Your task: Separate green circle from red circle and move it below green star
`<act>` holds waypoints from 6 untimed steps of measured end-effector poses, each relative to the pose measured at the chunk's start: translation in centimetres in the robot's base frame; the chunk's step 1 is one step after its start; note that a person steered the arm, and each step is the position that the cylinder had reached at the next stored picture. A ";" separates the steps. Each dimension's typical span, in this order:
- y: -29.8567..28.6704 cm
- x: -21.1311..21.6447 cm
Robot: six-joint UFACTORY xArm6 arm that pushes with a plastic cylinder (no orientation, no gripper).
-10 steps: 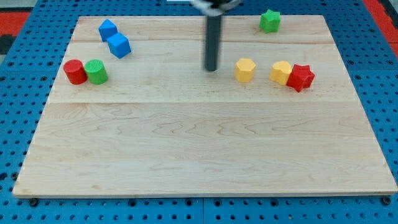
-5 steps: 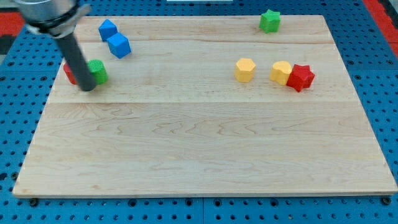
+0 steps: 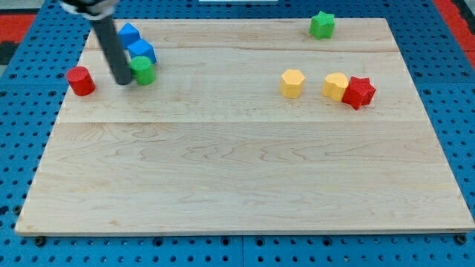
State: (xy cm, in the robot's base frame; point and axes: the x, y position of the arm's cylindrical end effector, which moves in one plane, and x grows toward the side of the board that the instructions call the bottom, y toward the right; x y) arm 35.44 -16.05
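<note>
Tool's tip (image 3: 124, 81) pressed bare against green circle (image 3: 143, 71) from its left, holding nothing; green star (image 3: 322, 24) far right across bench (image 3: 237, 170).

I work over a pale wooden board (image 3: 245, 185) made of long planks, their seams running from the view's left to the view's right, with light, fine grain. It lies on a blue perforated base (image 3: 22, 133) whose rows of small dark holes show past every edge. Beyond the top corners, patches of red perforated panel (image 3: 18, 26) appear. The lighting is even and soft.
</note>
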 end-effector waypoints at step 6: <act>9.0 -5.7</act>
State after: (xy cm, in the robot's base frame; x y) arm 29.70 -7.02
